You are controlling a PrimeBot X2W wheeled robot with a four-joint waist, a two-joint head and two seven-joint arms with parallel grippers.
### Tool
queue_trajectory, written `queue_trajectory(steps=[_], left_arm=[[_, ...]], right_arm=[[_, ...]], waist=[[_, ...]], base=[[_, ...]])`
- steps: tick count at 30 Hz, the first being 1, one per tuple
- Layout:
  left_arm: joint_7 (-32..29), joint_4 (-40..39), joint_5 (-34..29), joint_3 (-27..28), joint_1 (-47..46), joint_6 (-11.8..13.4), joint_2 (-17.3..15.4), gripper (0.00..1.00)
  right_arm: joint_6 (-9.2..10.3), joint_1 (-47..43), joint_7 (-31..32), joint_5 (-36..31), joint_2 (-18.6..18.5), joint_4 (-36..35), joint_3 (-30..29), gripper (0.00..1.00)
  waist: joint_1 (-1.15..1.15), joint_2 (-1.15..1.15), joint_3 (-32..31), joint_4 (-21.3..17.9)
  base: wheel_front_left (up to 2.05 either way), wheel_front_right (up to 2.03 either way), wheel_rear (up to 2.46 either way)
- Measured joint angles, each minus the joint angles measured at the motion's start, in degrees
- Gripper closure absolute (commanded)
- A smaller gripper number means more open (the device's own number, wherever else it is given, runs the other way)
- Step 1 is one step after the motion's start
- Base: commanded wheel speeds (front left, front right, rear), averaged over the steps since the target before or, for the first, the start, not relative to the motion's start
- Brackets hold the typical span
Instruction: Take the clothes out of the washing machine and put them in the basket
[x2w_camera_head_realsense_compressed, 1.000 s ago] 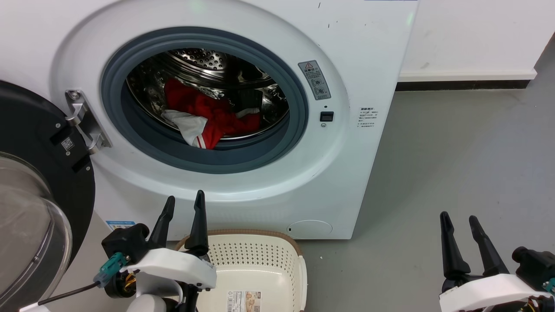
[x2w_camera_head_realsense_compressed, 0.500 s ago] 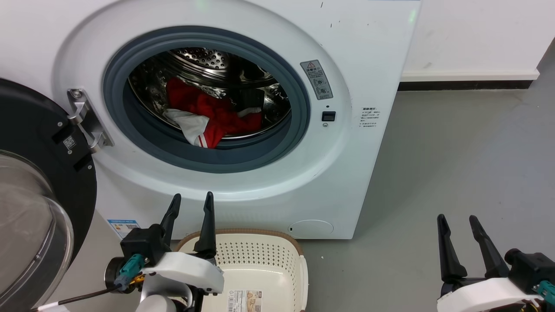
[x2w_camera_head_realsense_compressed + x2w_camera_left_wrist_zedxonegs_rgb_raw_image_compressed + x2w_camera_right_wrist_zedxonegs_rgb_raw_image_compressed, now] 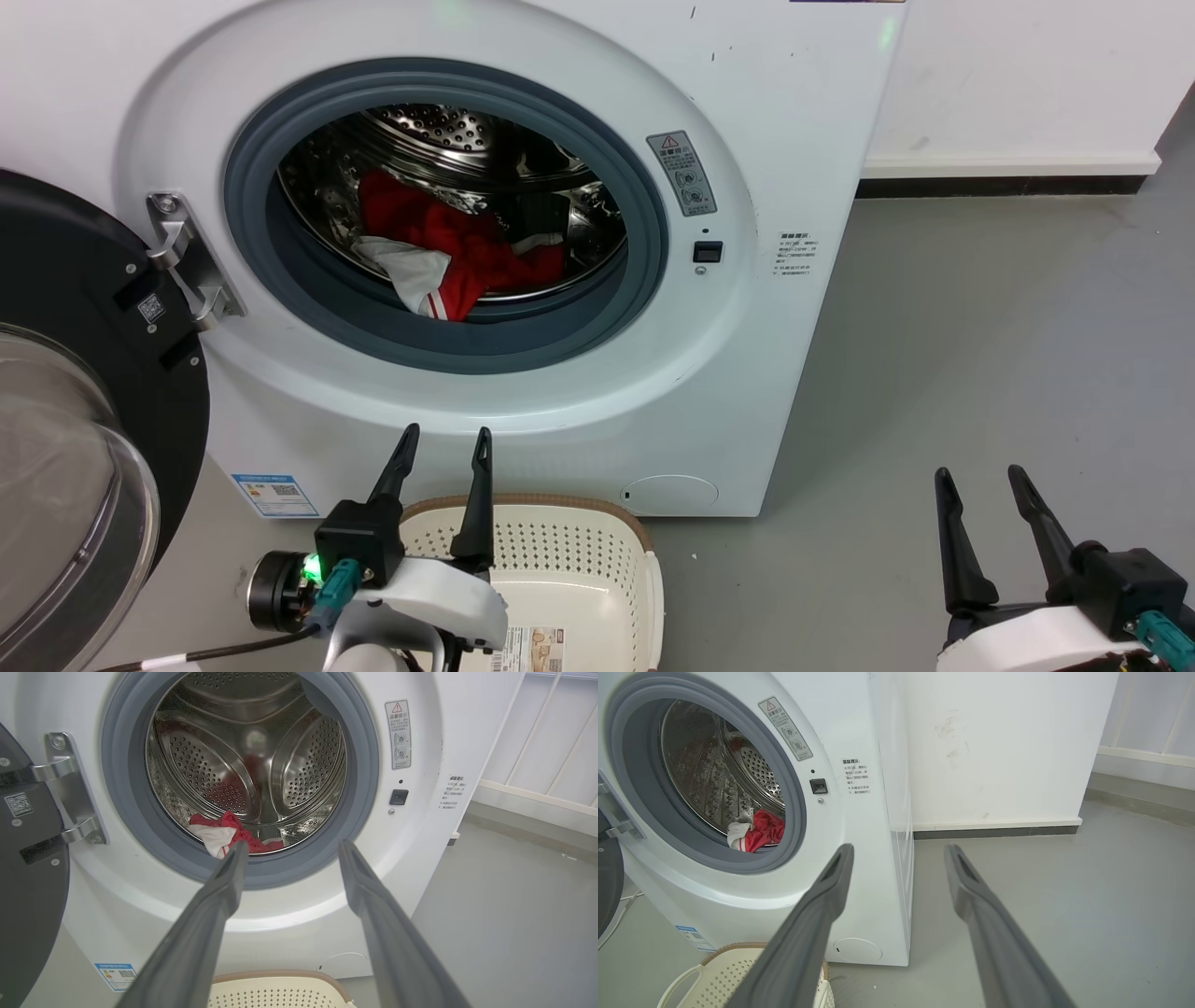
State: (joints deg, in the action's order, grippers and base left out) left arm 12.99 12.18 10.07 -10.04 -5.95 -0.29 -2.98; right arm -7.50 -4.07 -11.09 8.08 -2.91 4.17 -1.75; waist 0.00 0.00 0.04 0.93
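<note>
The washer (image 3: 803,140) stands with its door (image 3: 65,280) swung wide to the left, and the job, by the look of it, has yet to begin. The basket (image 3: 579,546) sits on the floor just in front of the washer's base, with no clothes in it. The clothes (image 3: 448,252), a red-and-white heap, lie in the drum inside the washer, close to the porthole's lower lip. The left gripper (image 3: 447,430) hovers below the porthole, jaws spread and aimed at the opening, holding nothing. The right gripper (image 3: 977,470) hangs well off the washer's right side — jaws likewise apart, empty.
</note>
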Motion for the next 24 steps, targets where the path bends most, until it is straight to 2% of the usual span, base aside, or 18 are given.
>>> queue_trajectory(steps=[7,15,24], left_arm=[[0.94,0.37,-3.63,-0.9,0.02,1.86,0.02,0.0],[1.81,0.01,-5.81,-1.19,0.02,2.83,0.04,0.0],[2.08,-0.16,-4.74,-1.1,0.32,2.91,0.07,0.0]], right_arm=[[0.0,-0.67,-0.71,-3.8,0.0,-0.27,0.04,0.0],[-0.01,-0.75,-1.04,-7.1,0.0,-0.57,0.13,0.0],[-0.01,-0.96,-0.97,-7.9,-0.01,-0.63,-0.02,0.0]], waist=[[0.0,0.0,0.01,0.13],[0.0,0.0,0.07,0.36],[0.0,0.0,0.01,0.57]], base=[[0.0,0.0,0.0],[0.0,0.0,0.0],[0.0,0.0,0.0]])
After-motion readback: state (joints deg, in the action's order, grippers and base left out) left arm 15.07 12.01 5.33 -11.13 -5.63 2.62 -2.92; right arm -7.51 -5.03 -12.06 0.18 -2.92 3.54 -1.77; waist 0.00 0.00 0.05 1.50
